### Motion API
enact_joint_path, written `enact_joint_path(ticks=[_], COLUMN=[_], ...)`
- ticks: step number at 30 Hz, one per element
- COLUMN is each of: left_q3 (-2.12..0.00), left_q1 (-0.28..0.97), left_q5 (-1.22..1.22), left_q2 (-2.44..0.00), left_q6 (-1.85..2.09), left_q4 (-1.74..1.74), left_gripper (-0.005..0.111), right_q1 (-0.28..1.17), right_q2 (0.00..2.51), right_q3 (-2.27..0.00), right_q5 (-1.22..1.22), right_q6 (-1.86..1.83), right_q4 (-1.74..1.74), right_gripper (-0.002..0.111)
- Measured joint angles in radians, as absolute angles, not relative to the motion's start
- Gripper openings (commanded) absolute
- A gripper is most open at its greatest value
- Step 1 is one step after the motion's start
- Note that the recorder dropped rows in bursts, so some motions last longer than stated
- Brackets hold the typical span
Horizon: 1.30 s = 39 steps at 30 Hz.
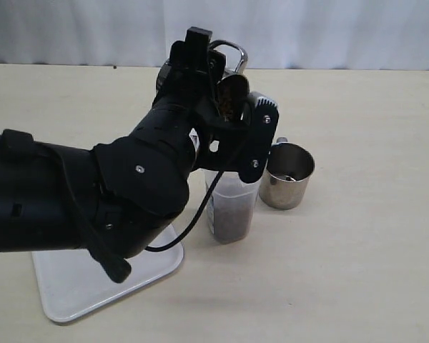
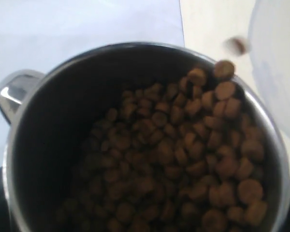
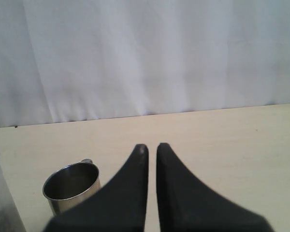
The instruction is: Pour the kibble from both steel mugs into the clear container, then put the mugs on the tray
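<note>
My left gripper (image 1: pixel 227 91) is shut on a steel mug (image 1: pixel 236 58) and holds it tilted over the clear container (image 1: pixel 232 193). In the left wrist view that mug (image 2: pixel 34 111) is full of kibble (image 2: pixel 183 159); one pellet (image 2: pixel 238 46) falls past its rim toward the container's whitish rim (image 2: pixel 275 63). The container's lower part holds kibble (image 1: pixel 232 220). The second steel mug (image 1: pixel 287 175) stands upright and empty just right of the container, also seen as the mug (image 3: pixel 70 186) in the right wrist view. My right gripper (image 3: pixel 151 147) is shut on nothing, above the table and apart from that mug.
The white tray (image 1: pixel 93 286) lies at the front left, partly under my left arm. A pale curtain backs the light wooden table (image 1: pixel 372 271). The right arm is out of the exterior view.
</note>
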State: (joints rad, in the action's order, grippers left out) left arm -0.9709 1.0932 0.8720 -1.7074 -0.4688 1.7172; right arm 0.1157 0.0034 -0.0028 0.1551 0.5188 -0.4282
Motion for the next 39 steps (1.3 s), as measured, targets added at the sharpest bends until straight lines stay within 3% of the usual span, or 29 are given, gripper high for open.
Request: enact_joint_path(ticks=[39], left_q3=[-0.992], left_q1=[1.093], left_q5=[0.913], left_q2=[-1.766], left_q6=[-0.156], left_q4=[1.723], left_gripper=[0.000], right_q1=[0.116], right_q2=[0.003], right_q3=[-0.003], right_q5=[0.155], right_q6=[0.519], right_q4=[-0.428], right_gripper=[0.005])
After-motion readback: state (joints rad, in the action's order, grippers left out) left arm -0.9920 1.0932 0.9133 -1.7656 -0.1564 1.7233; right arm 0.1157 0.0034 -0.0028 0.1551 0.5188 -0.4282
